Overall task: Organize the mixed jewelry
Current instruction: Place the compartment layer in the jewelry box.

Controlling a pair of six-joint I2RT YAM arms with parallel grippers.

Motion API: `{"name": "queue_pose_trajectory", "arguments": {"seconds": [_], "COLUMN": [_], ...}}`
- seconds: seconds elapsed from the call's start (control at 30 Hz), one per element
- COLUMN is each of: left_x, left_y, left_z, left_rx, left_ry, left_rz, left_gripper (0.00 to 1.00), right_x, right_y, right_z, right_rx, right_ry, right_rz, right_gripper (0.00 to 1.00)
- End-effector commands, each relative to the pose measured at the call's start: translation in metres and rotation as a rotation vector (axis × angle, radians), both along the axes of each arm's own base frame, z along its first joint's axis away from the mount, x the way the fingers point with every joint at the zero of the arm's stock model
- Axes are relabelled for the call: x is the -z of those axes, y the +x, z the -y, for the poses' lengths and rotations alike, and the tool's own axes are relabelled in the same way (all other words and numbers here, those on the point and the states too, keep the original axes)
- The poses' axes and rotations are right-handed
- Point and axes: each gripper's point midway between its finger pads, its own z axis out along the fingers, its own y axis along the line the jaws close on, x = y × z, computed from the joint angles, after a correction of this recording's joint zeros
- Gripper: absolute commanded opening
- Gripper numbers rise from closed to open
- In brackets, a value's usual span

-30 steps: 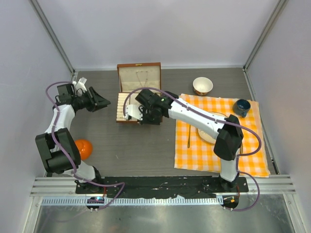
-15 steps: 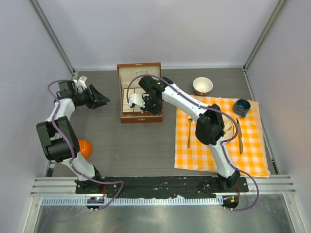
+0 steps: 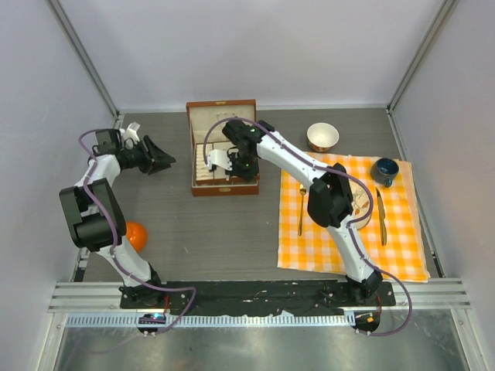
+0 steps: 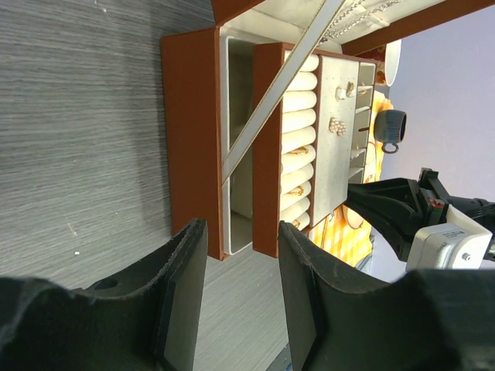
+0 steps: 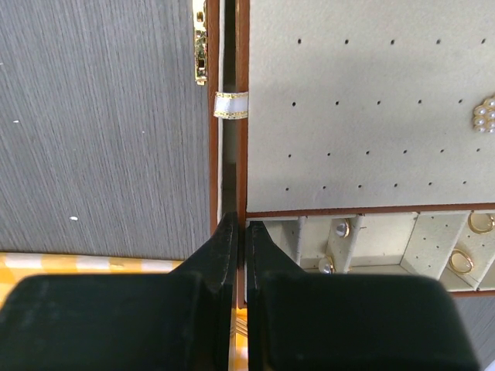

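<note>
Jewelry lies in the cream tray of the open wooden box. Gold rings and pearl studs sit in a row of small compartments that runs front to back along the tray's right side. A pearl cluster rests on the holed flat part beside them. The pieces are too small to tell which way each one points.

The right gripper has its fingers closed on the tray's front rim, holding the tray. Left of the box, the left gripper hangs half open and empty, aimed at it. At the back, a thin chain shows on the raised lid.
</note>
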Motion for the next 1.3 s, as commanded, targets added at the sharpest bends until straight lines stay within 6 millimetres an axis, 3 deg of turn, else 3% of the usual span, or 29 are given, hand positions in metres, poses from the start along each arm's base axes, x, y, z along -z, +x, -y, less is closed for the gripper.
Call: {"name": "queue_pose_trajectory", "arguments": {"seconds": [0.0, 0.6, 1.27], "left_x": [-0.018, -0.014, -0.010], "left_y": [0.010, 0.012, 0.010], "left_z": [-0.003, -0.008, -0.007], "left_rx": [0.003, 0.003, 0.006], "left_ry": [-0.011, -0.017, -0.037], "left_rz": [0.055, 0.054, 0.045], "left_gripper": [0.45, 0.45, 0.45], "right_x": [-0.024, -0.018, -0.019], "right_y": [0.012, 0.017, 0.004], "right_z": [-0.014, -0.026, -0.022], "right_rx": [-0.031, -0.027, 0.038], "right_ry": [0.079, 0.098, 0.095], "right_rz": [0.056, 0.040, -0.004], "right_gripper": [0.01, 0.01, 0.01]}}
